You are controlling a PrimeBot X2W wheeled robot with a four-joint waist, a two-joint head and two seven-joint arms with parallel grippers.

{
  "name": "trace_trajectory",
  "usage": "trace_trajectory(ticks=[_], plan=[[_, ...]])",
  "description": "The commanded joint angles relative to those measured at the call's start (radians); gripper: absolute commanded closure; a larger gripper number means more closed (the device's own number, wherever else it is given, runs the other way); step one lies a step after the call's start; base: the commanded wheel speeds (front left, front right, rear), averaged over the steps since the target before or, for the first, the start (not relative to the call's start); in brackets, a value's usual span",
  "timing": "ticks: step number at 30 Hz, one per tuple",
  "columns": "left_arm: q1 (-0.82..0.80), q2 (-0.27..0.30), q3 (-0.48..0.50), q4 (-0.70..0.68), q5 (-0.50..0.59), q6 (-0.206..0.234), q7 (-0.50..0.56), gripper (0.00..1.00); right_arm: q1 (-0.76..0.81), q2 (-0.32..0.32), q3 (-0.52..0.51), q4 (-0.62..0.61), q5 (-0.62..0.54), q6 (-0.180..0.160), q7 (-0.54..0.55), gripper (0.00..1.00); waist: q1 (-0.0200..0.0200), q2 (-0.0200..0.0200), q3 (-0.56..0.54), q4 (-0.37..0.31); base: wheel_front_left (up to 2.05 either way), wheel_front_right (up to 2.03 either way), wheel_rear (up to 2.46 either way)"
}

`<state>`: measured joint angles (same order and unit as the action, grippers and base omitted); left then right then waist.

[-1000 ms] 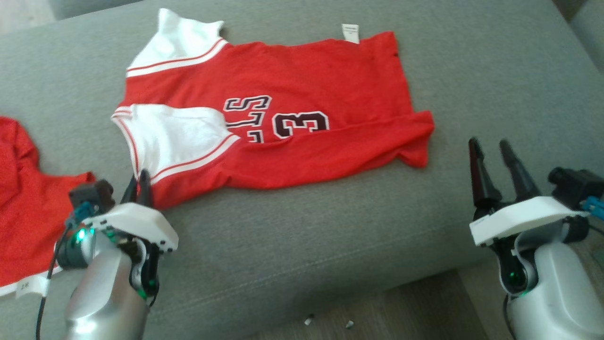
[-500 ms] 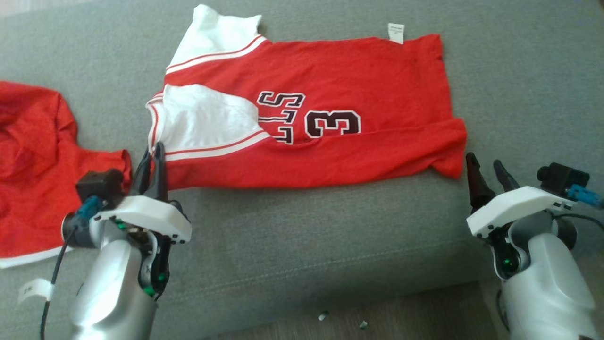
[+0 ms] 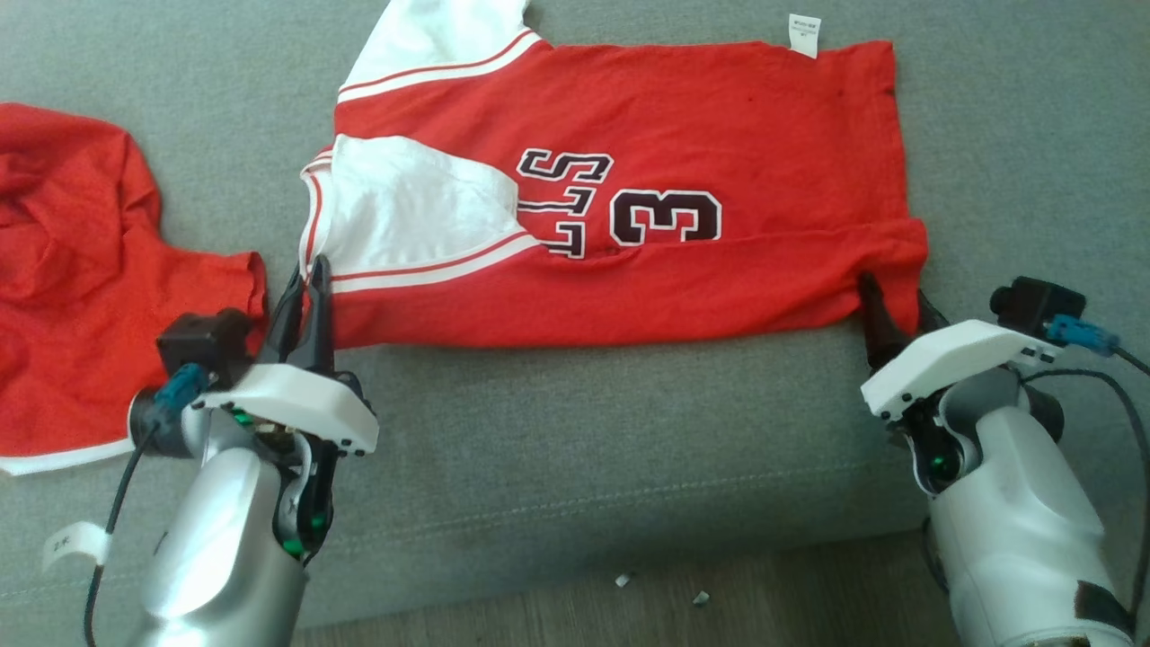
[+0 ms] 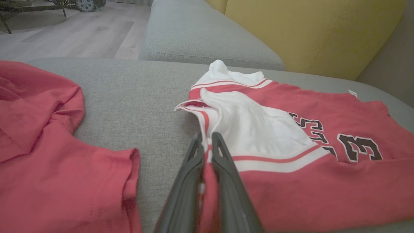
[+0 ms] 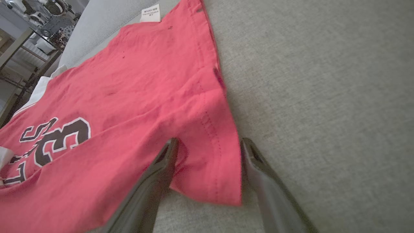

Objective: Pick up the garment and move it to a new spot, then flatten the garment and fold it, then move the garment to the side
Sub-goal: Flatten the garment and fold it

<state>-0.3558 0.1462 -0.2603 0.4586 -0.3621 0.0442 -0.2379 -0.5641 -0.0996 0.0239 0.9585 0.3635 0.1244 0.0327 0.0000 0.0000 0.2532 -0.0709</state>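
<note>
Pinching jersey (image 3: 629,117): left gripper (image 4: 206,138) (right gripper (image 5: 209,141) spread).

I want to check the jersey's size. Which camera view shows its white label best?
The right wrist view: the white label is largest there, with faint print, though unreadable. The head view shows it smaller, at the jersey's far edge; the left wrist view, only as a tiny sliver.

A home living room: grey sofa (image 4: 136,94), yellow back cushion (image 4: 307,29) and wooden floor (image 4: 74,35) beyond the left claw (image 4: 207,137).
</note>
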Motion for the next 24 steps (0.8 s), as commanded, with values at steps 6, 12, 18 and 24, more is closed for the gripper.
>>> trace_trajectory(ticks=[6, 12, 18, 24], plan=[[-0.033, 0.029, 0.028, -0.017, 0.003, 0.010, 0.005, 1.00, -0.032, -0.038, 0.091, 0.003, -0.023, 0.006, -0.041, 1.00, 0.0000, 0.0000, -0.017, -0.006, 0.00, 0.00, 0.00], [-0.014, 0.032, 0.026, 0.004, -0.009, 0.010, 0.008, 1.00, -0.020, -0.109, 0.141, -0.002, 0.000, 0.006, -0.022, 1.00, 0.0000, 0.0000, -0.048, -0.018, 0.00, 0.00, 0.00], [0.016, 0.033, 0.009, 0.024, -0.024, -0.006, 0.041, 1.00, 0.009, -0.197, 0.197, -0.034, 0.057, 0.006, 0.064, 1.00, 0.0000, 0.0000, -0.082, -0.027, 0.00, 0.00, 0.00], [0.072, 0.033, -0.022, 0.027, -0.032, -0.016, 0.102, 1.00, 0.059, -0.268, 0.229, -0.071, 0.109, 0.006, 0.156, 1.00, 0.0000, 0.0000, -0.119, -0.029, 0.00, 0.00, 0.00]])
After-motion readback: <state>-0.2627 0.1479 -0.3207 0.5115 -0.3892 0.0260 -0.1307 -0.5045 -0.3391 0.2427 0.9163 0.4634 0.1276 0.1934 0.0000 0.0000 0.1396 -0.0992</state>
